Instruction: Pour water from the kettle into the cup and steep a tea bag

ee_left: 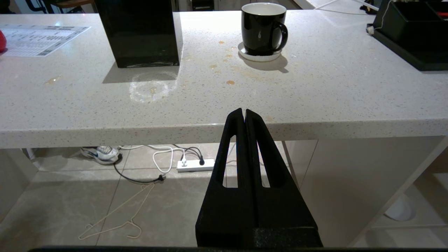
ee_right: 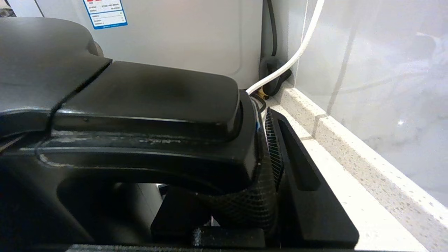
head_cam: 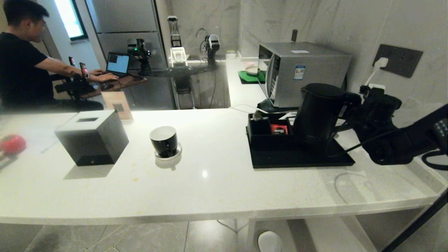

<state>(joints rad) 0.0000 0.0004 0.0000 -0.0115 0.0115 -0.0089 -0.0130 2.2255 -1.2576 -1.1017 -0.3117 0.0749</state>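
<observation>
gripping the kettle (head_cam: 320,112) by its handle (ee_right: 147,105), my right gripper (head_cam: 353,105) has its fingers (ee_right: 276,154) pinching the loop from either side while the kettle stands on the black tray (head_cam: 301,157) at the right of the tabletop (head_cam: 217,175). the cup (head_cam: 164,140) sits on its saucer (head_cam: 168,155), well apart to the left, empty from what i see. i judge the risks as these: a full kettle could twist in so narrow a pinch, the cord (ee_right: 297,52) behind may snag on lifting, and a fast tilt could overshoot the small cup. the tissue box (head_cam: 92,136) stands beyond. my left gripper (ee_left: 244,112), fingers pressed together, is held level in front of the tabletop edge.
</observation>
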